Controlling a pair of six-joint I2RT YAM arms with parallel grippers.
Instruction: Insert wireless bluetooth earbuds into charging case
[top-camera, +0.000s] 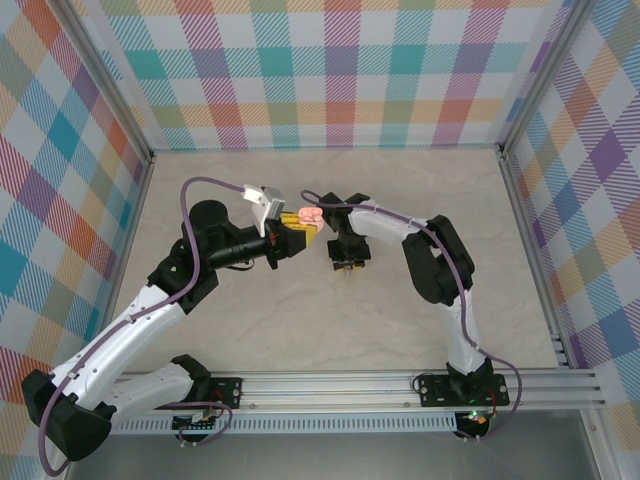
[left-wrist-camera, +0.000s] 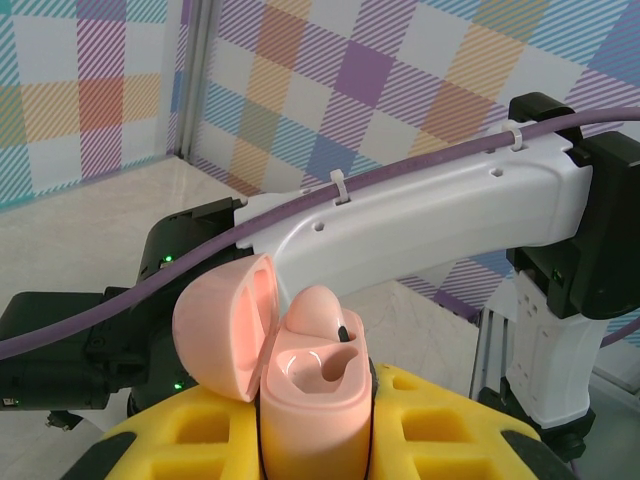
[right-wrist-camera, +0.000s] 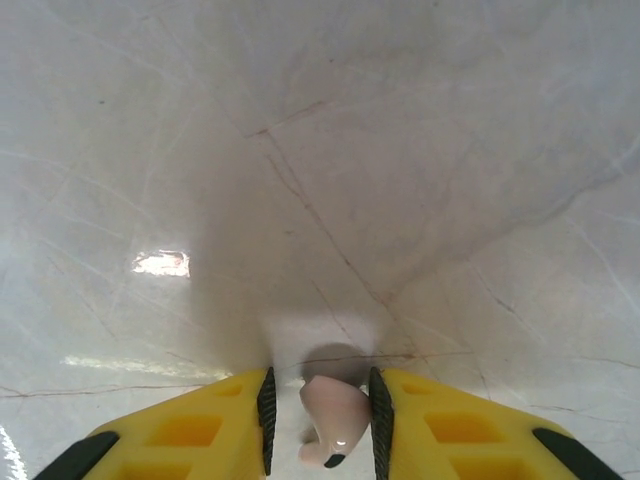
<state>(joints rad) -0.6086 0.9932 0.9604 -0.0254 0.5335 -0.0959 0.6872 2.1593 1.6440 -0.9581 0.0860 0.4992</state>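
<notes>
Left wrist view: left jaws clamped on open pink charging case (left-wrist-camera: 312, 410), one earbud (left-wrist-camera: 316, 306) in slot. Right wrist view: right jaws closing around second earbud (right-wrist-camera: 335, 420) on table (right-wrist-camera: 300, 150).

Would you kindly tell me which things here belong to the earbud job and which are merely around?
Job: charging case, lid open, with a seated earbud, in the left gripper; second earbud between the open right jaws.
Merely around: table, plaid walls, metal rail.
</notes>
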